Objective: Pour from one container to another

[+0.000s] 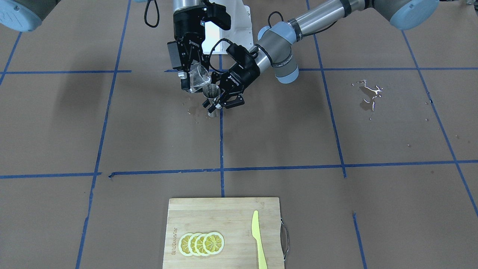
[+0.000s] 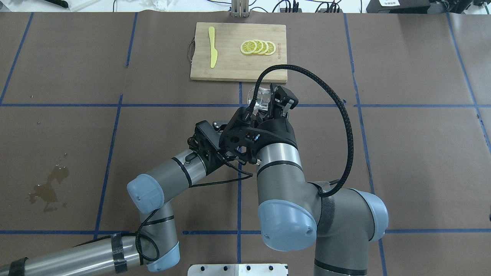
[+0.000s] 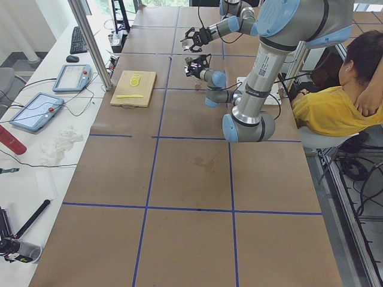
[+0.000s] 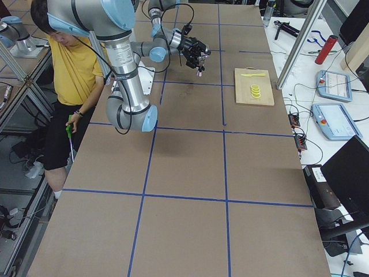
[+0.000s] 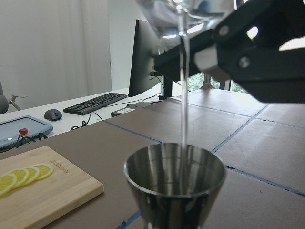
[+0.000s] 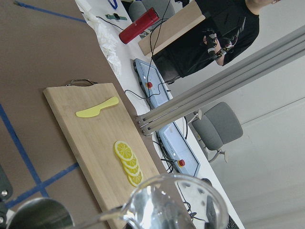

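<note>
Pouring | glass cup (image 1: 199, 79) spout above jigger (image 1: 211, 92) rim | cutting board (image 1: 231, 216) well apart

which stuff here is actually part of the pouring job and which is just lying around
In the job:
clear glass spouted cup
silvery steel hourglass jigger

Lying about:
wooden cutting board
yellow lemon slices
flat yellow knife
spilled puddle

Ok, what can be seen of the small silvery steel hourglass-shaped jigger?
The silvery steel hourglass-shaped jigger stands upright, polished, its wide top cone open upward. The left gripper is shut on its narrow waist. A thin clear stream from the tilted clear glass cup, held above by the right gripper, falls into the top cone. Its base is clear of the table.
</note>
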Controlling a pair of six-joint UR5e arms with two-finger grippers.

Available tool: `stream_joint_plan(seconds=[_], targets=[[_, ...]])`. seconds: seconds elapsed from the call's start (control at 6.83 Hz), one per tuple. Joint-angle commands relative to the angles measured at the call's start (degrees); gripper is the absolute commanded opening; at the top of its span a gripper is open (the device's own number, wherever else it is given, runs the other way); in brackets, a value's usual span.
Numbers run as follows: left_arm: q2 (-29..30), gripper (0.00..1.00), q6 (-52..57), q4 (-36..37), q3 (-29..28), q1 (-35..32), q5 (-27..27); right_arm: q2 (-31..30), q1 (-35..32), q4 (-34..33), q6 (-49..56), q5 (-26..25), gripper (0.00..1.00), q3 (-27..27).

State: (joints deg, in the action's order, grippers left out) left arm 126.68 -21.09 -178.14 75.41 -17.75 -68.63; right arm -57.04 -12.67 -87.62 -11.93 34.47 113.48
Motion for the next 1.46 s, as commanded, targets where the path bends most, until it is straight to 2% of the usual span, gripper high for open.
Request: stream_joint_plan(seconds=[0.0,0.44,0.59,1.32], targets=[[0.1,0.0,0.0,0.1,0.0,0.0,0.1,-0.1,0.0,0.0,1.3,-0.2,0.0,0.0],[0.1,0.0,0.0,0.0,0.0,0.0,0.0,0.1,-0.1,-0.6,3.2,-0.6,0.0,0.0],[0.1,0.0,0.0,0.1,0.0,0.0,0.1,0.9,0.0,-4.0,3.4,-1.2,0.0,0.2],[0.1,0.0,0.0,0.0,0.0,0.1,0.3,1.1,-0.4,-4.5,5.9,-1.3,0.0,0.2]])
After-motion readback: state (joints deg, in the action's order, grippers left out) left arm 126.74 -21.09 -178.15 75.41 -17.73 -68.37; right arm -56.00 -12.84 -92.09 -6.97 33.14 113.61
